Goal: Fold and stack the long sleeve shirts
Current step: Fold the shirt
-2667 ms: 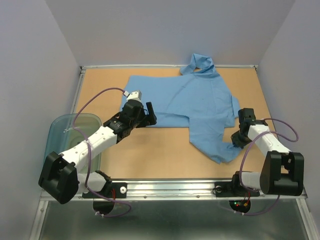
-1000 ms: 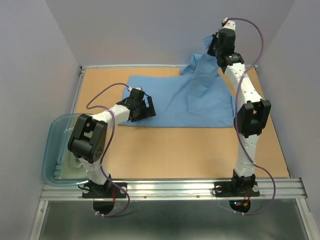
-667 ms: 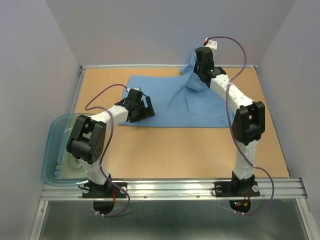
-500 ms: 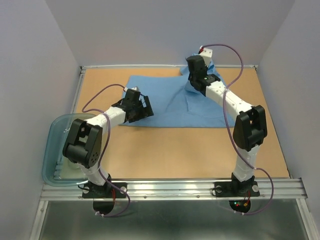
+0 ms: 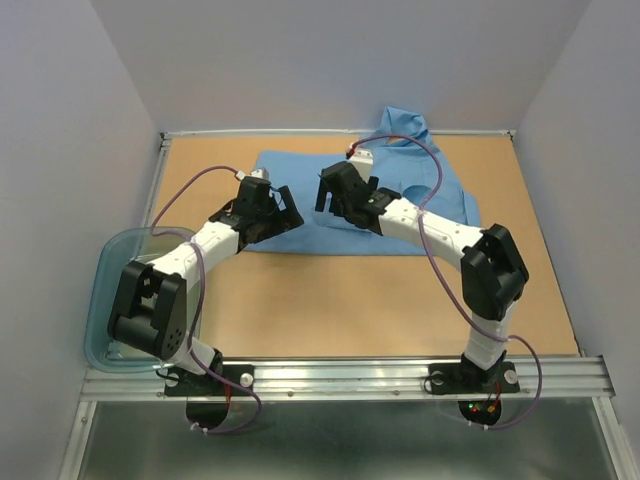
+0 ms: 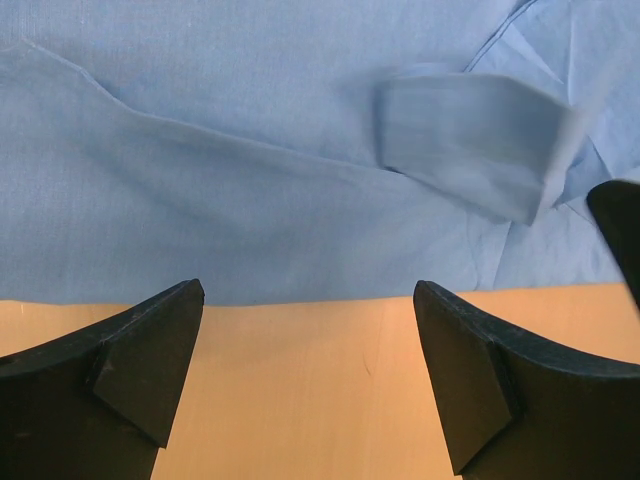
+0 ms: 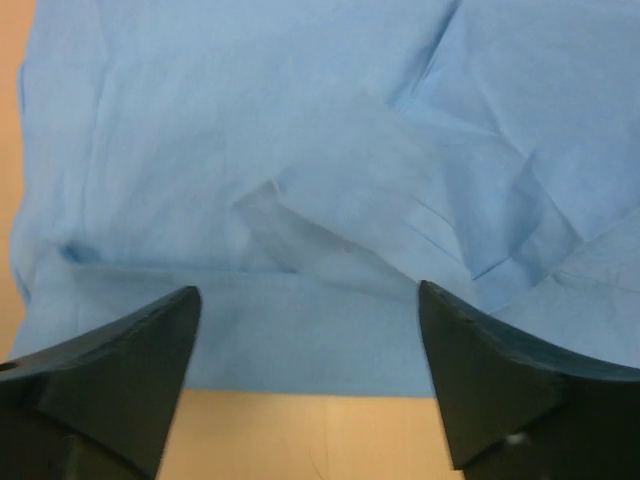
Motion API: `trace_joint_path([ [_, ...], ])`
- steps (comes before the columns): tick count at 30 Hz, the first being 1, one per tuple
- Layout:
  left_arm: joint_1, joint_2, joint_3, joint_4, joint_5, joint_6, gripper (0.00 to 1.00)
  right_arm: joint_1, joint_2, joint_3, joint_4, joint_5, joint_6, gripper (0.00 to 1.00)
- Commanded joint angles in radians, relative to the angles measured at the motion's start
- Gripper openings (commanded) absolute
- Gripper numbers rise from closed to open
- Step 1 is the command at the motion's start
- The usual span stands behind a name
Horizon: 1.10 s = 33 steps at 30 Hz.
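L jaws & R jaws apart, empty, by shirt (image 5: 300, 172); tub (image 5: 105, 290) only in top cam.

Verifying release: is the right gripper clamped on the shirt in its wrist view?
No, the right gripper has its jaws wide apart and empty above the light blue shirt.

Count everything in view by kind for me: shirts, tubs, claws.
light blue shirt: 1
clear bluish tub: 1
Claws: 2, the left claw and the right claw, both open over the shirt's near hem
Total: 4
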<state>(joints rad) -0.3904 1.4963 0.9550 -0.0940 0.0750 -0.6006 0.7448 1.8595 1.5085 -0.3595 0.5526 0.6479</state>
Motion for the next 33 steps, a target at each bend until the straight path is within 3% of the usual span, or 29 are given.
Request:
trace_joint_path([
  [1, 0.002, -0.065, -0.015, 0.019, 0.0, -0.016, 0.98, -0.007, -0.141, -0.039, 0.005, -0.088, -0.076, 1.0],
  [7, -0.011, -0.053, 0.033, 0.014, -0.004, -0.036, 0.98, -0.097, -0.325, -0.148, 0.001, -0.036, -0.155, 1.0],
  [10, -0.025, -0.022, 0.082, 0.007, -0.007, -0.047, 0.98, -0.232, -0.347, -0.183, 0.002, -0.15, -0.171, 0.99],
  [11, -0.036, -0.013, 0.096, 0.004, -0.011, -0.053, 0.98, -0.257, -0.341, -0.185, 0.002, -0.252, -0.186, 0.98],
  [12, -0.041, 0.004, 0.12, -0.003, -0.021, -0.056, 0.98, -0.272, -0.332, -0.177, 0.005, -0.296, -0.256, 0.96],
  [16, -0.05, 0.027, 0.151, -0.009, -0.035, -0.08, 0.98, -0.28, -0.247, -0.104, 0.019, -0.494, -0.451, 0.88],
  [19, -0.05, 0.024, 0.139, -0.021, -0.059, -0.082, 0.98, -0.28, -0.168, -0.053, 0.059, -0.598, -0.534, 0.72],
  [26, -0.05, -0.018, 0.061, -0.044, -0.109, -0.074, 0.98, -0.28, 0.029, 0.077, 0.113, -0.735, -0.64, 0.69],
  [31, -0.05, -0.059, 0.004, -0.065, -0.126, -0.056, 0.98, -0.28, 0.127, 0.139, 0.114, -0.818, -0.694, 0.56],
  [33, -0.05, -0.076, -0.015, -0.067, -0.132, -0.054, 0.98, -0.279, 0.153, 0.153, 0.114, -0.858, -0.694, 0.55],
])
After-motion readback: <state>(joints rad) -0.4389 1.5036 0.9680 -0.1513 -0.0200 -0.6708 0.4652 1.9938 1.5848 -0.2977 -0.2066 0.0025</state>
